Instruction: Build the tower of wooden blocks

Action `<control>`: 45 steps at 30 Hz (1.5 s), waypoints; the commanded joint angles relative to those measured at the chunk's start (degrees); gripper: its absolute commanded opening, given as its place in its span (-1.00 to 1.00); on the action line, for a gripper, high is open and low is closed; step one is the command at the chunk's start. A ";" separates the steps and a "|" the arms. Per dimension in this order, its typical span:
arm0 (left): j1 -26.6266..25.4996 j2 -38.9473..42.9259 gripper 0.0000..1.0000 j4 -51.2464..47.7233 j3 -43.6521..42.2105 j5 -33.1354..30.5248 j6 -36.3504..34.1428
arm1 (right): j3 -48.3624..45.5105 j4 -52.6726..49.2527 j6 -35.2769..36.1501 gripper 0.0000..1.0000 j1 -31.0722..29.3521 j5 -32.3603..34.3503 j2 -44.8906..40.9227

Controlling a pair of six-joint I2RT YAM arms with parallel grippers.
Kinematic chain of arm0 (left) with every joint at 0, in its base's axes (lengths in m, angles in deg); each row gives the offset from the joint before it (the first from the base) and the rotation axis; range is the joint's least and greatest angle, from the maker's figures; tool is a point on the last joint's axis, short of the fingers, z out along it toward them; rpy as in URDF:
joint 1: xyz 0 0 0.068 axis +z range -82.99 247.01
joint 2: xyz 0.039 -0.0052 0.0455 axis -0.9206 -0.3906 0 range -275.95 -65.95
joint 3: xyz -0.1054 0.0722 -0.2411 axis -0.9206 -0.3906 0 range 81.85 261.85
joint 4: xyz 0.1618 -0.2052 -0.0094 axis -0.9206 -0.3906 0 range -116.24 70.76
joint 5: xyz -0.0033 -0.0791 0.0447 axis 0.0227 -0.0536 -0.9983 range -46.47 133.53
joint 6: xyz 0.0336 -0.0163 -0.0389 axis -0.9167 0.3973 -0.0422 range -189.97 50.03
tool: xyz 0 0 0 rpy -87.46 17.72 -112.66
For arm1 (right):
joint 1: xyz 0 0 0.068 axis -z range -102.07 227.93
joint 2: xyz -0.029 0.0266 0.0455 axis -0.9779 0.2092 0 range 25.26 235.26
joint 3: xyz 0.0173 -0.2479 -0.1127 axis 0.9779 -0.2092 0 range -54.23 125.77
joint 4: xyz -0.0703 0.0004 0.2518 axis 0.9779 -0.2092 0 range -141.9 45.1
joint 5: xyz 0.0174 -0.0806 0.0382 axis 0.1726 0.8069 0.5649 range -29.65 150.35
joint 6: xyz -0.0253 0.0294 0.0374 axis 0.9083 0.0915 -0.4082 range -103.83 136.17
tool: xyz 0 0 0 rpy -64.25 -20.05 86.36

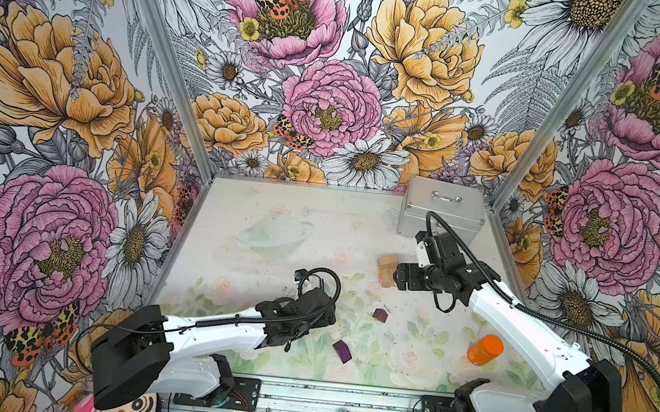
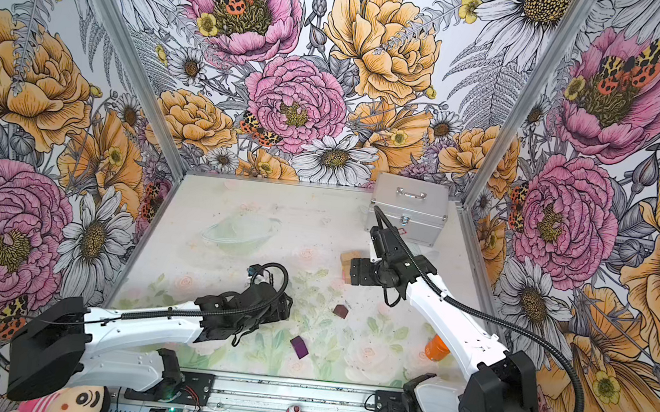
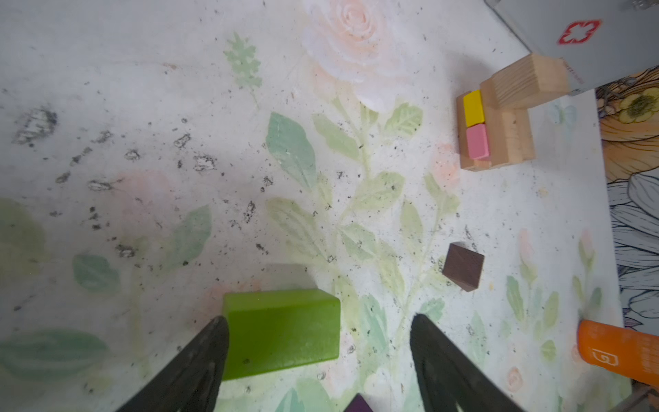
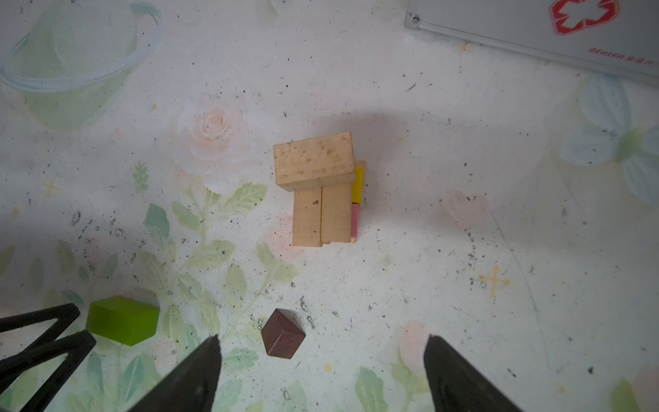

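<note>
The wood block tower (image 4: 321,192) is a low stack of tan bricks with one tan brick (image 4: 313,160) laid crosswise on top. A yellow brick (image 3: 473,112) and a pink one (image 3: 477,142) show in a lower layer. My right gripper (image 4: 321,337) hangs open above the table beside the tower (image 1: 387,265), holding nothing. A dark-brown block (image 4: 282,333) lies below it. My left gripper (image 3: 320,317) is open above a lime-green block (image 3: 281,333) on the table. Neither finger touches the block. A purple block (image 1: 342,351) lies loose nearby.
A silver metal case (image 1: 442,210) stands at the back right, close behind the tower. An orange bottle (image 1: 484,349) lies at the front right near the right arm. Floral walls enclose the table on three sides.
</note>
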 commanded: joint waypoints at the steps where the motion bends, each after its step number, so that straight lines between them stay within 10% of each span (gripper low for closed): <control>1: -0.40 6.13 0.64 -4.20 -0.77 -2.84 0.58 | 1.38 -0.75 -1.78 0.82 -1.23 1.75 -1.03; 16: 5.82 39.15 0.76 -26.39 -6.11 -5.17 -2.99 | 1.06 2.64 -20.40 0.68 -20.18 8.54 6.46; 45: 16.25 56.44 0.79 -31.72 -12.90 2.57 -6.97 | 15.04 3.71 -33.86 0.64 -38.33 11.33 25.67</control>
